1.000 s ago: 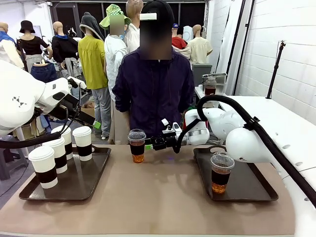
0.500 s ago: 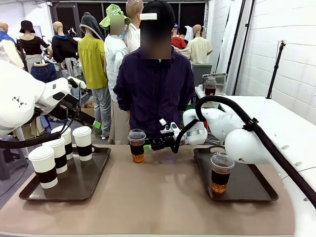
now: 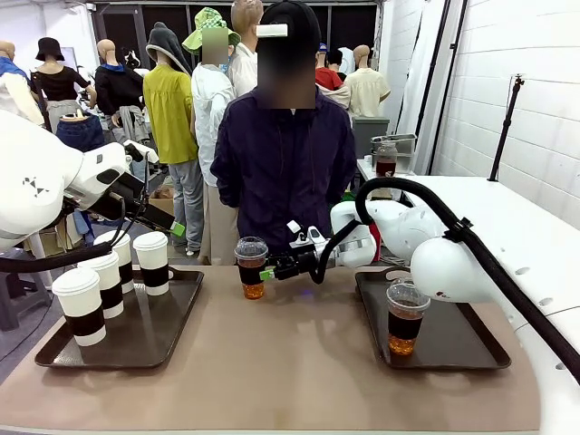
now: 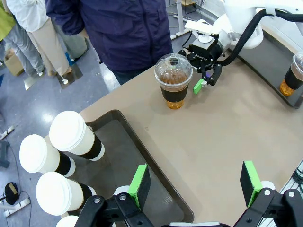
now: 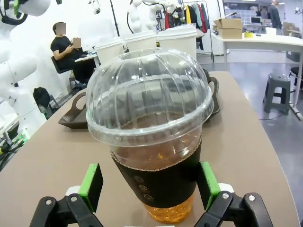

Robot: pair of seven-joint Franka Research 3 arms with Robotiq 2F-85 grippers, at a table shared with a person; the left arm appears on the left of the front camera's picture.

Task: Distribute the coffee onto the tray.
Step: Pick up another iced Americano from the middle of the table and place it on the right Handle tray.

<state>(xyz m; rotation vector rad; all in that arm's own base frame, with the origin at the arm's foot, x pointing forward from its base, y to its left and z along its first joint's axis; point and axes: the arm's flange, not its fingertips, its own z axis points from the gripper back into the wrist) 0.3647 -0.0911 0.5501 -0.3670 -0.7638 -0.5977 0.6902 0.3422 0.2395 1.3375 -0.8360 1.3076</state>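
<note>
Worktop (image 3: 290, 372) spread across the lower frame, with a person (image 3: 285, 163) in a dark jacket standing at its far edge, upper centre.

Right arm (image 3: 444, 263) reaching in from the right of the front view toward the centre. Crept leftward over the last second, so the gap to the clear cup (image 3: 251, 267) at centre has closed to almost nothing. Left arm (image 3: 45, 181) parked at upper left, unmoved.

Left tray (image 3: 172, 340) at lower left, loaded with four white cups (image 3: 88, 308) in black sleeves. Right tray (image 3: 453, 344) at lower right, carrying only a second clear cup (image 3: 406, 317) of brown drink.

Clear cup standing upright on bare worktop between the trays, in the same spot as a second ago.

Right jaws released and spread wide. In the right wrist view, green pads (image 5: 91, 185) flanking the cup's black sleeve low in the frame, not yet pressing on it. From the left wrist view, tips just beside the cup at upper centre; hard to tell how far around it.

Left jaws likewise released, grasping nothing, hanging over the near edge of the left tray at the bottom of that view.

Approach looks nearly finished: probably a little more reach, then a squeeze on the sleeve and a carry to a tray. Worth watching for a nudge that tips the full cup.
</note>
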